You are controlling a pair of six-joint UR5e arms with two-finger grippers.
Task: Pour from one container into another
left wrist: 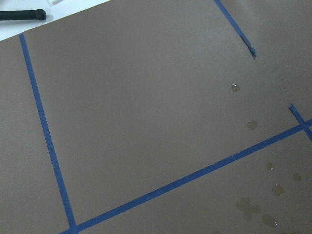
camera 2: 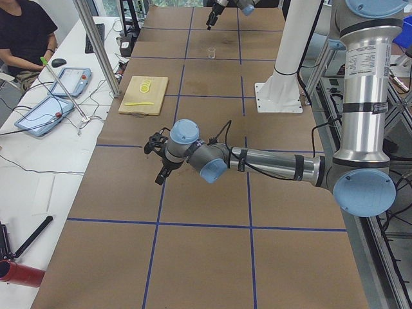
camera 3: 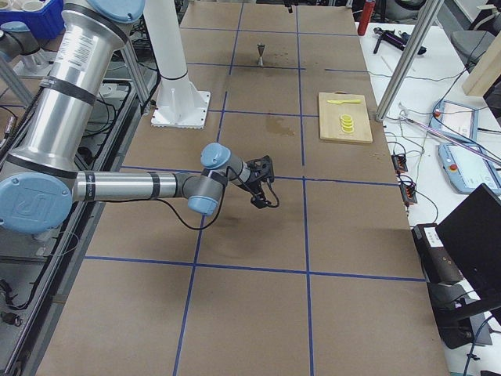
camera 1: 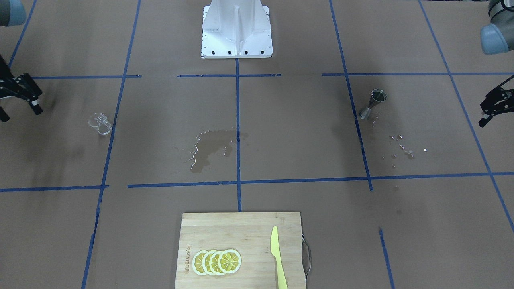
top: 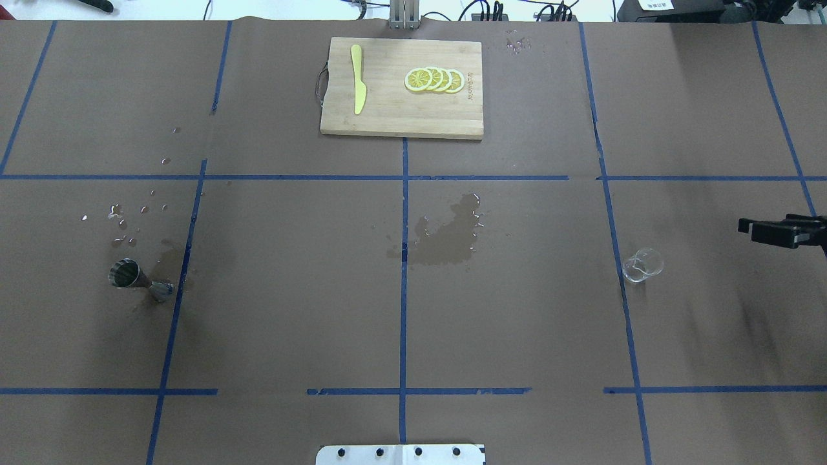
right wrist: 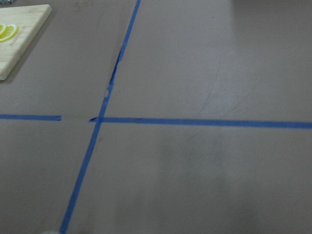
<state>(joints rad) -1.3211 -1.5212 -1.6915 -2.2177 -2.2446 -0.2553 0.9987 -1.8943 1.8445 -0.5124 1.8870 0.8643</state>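
On the brown table [camera 1: 305, 120] stand one glass cup [camera 1: 100, 123] and one metal jigger [camera 1: 373, 103], well apart. The cup is on the robot's right side, just beside a blue tape line [camera 1: 110, 136]. The jigger stands upright on the left side, touching nothing. Whether either holds liquid I cannot tell.

One puddle [camera 1: 213, 146] lies between them at the middle, and a scatter of drops [camera 1: 401, 144] lies near the jigger.

At the far edge sits one wooden cutting board [camera 1: 241, 237] carrying four overlapping lemon slices [camera 1: 217, 261] and one yellow-green knife [camera 1: 278, 257]. The board's burnt-in brand mark is too small to read.

The right gripper [camera 1: 20, 114] hangs near the cup, fingers apart and empty. The left gripper [camera 1: 484, 115] hangs beyond the jigger, fingers likewise apart and empty.
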